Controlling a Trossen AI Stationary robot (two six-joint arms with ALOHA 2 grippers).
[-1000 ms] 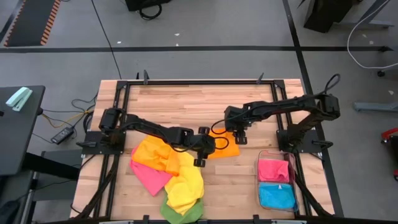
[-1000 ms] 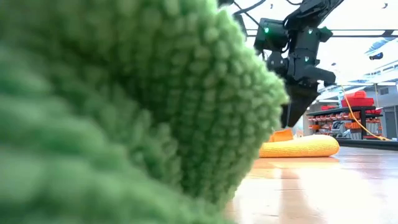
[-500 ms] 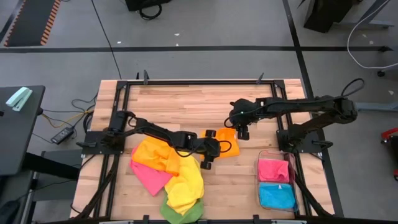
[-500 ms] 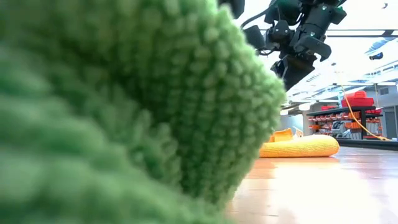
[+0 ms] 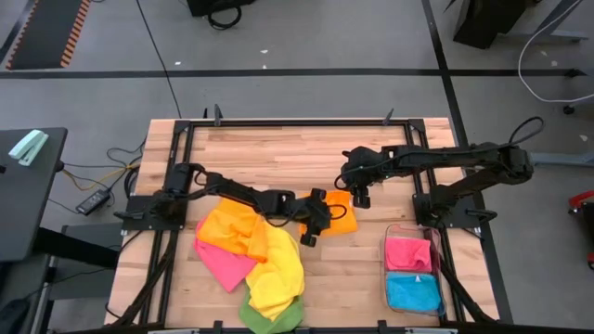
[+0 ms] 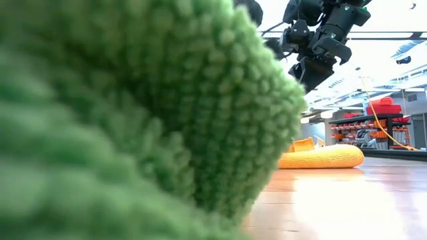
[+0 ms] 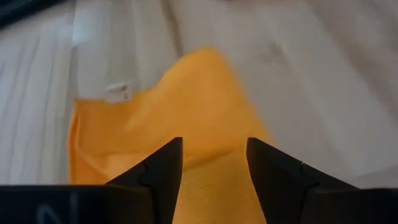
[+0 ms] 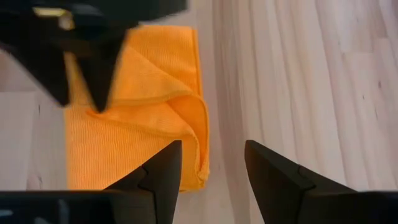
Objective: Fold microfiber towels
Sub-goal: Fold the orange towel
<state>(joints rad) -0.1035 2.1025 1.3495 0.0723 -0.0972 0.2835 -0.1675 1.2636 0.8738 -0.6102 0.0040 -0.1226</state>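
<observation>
A folded orange towel [image 5: 343,218] [image 8: 137,143] lies flat on the wooden table near its middle. My left gripper [image 5: 314,232] [image 7: 214,149] stands open, slanting down over the towel's left part. My right gripper [image 5: 360,197] [image 8: 211,152] [image 6: 308,75] hangs open above the towel's far right corner, clear of it. A loose pile of towels lies to the near left: orange-yellow [image 5: 232,232], pink [image 5: 223,264], yellow [image 5: 278,278] and green [image 5: 269,320]. The green towel [image 6: 133,120] fills most of the low view. My left gripper comes at the orange towel slanting down from the table's left. Its fingertips [image 8: 99,102] stand at the edge of the towel's upper layer [image 8: 134,99]. I cannot tell whether they touch the cloth.
A clear plastic bin [image 5: 390,264] at the near right holds a pink towel [image 5: 408,252] and a blue towel [image 5: 413,292]. A black frame [image 5: 297,122] runs round the table. Bare wood lies along the far side and between the pile and the bin.
My right gripper has risen off the orange towel and drawn back a little toward the table's far right. My left gripper has gone toward the table's right edge and sunk, coming over the orange towel's left part. The towel lies where it was.
</observation>
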